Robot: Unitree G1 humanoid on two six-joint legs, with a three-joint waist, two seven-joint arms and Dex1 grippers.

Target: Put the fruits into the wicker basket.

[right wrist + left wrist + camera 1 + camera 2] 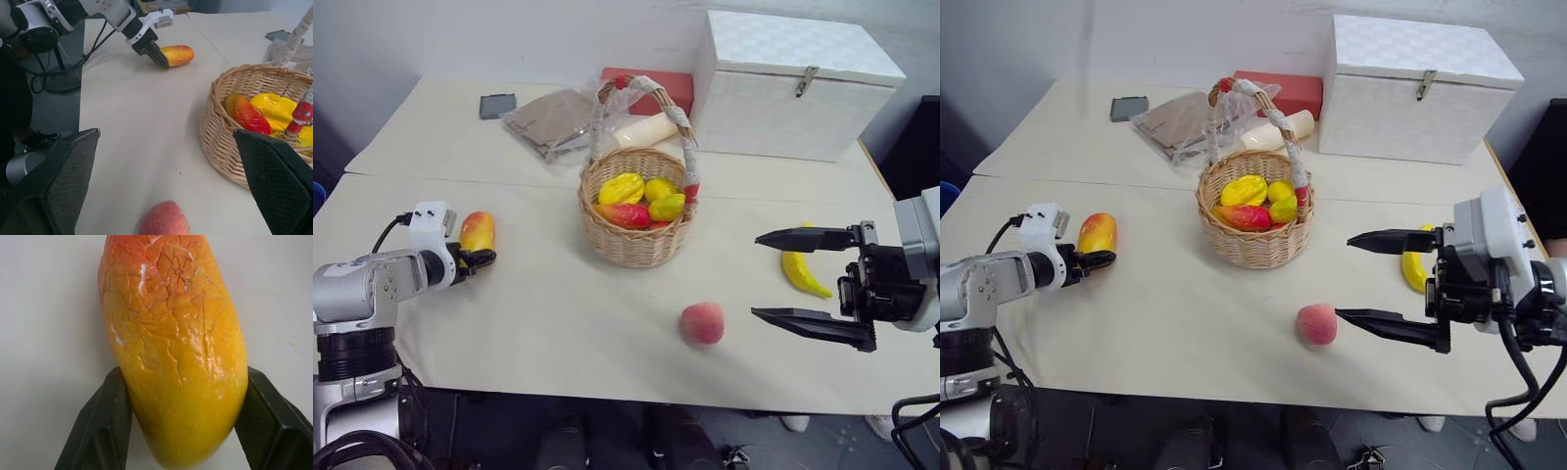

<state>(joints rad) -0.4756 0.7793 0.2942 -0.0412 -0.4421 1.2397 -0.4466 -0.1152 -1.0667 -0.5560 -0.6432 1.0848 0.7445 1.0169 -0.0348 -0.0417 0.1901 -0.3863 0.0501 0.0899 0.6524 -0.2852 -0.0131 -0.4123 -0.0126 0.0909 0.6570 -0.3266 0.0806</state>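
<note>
Two fingers, left gripper (481,258), clamp mango (478,231) | right gripper (798,277) fingers wide, empty

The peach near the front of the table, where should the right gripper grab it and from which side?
Grip the peach across its round middle, coming in level from the robot's right, where the open right gripper already points at it. It sits alone on bare table, clear of the wicker basket, so either side is free.

The left hand (183,431) grips the yellow-orange mango (173,347) between its two black fingers (105,426).
</note>
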